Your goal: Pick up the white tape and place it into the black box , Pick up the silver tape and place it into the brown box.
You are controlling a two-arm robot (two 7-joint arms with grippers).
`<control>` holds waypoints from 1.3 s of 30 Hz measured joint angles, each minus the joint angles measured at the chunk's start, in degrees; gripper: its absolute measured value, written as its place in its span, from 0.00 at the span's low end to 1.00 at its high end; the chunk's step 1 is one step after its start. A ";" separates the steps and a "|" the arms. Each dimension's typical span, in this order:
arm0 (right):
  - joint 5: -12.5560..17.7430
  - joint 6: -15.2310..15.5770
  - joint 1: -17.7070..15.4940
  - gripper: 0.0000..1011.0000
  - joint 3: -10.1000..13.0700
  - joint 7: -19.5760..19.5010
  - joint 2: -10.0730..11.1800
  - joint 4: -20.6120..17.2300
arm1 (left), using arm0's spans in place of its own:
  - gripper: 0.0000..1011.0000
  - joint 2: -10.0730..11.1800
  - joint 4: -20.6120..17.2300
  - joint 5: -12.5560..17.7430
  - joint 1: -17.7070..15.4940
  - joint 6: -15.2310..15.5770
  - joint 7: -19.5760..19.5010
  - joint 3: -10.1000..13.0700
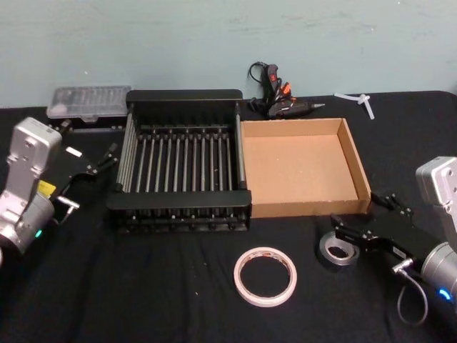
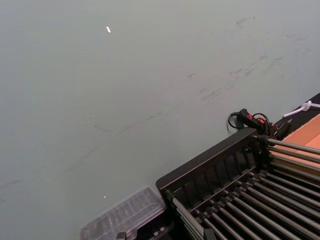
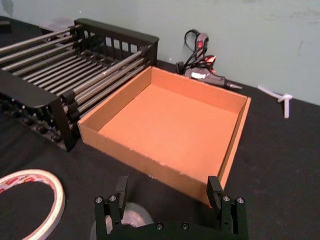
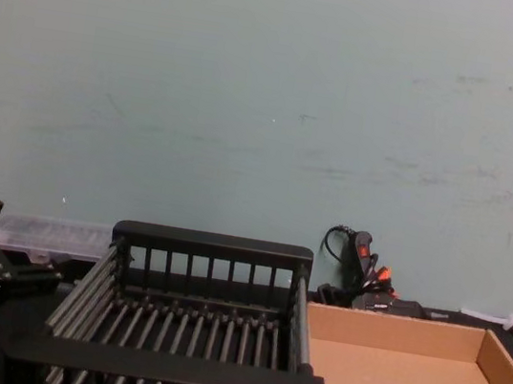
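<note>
A black cloth covers the table (image 1: 178, 300) below a pale green wall. The black box (image 1: 182, 161) and the brown box (image 1: 300, 166) stand side by side, touching, both empty. The white tape (image 1: 265, 276) lies flat, hole upward, in front of them. The silver tape (image 1: 335, 250) lies flat to its right, partly hidden under the right gripper (image 3: 169, 192), whose fingers are spread apart just above it. The left gripper (image 1: 107, 157) hangs left of the black box; its fingers are spread apart.
</note>
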 joint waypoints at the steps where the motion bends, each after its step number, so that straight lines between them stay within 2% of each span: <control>1: -0.03 0.23 -0.11 0.99 0.05 0.08 0.00 -0.09 | 0.99 0.00 0.00 0.00 0.00 0.00 0.00 0.00; 20: -0.70 4.54 -3.11 0.99 2.60 2.13 -1.10 -1.05 | 0.99 0.00 0.00 0.00 0.00 0.00 0.00 0.00; 39: -2.68 6.58 -2.51 0.99 3.52 3.89 -3.15 0.56 | 0.99 0.00 0.00 0.00 0.00 0.00 0.00 0.00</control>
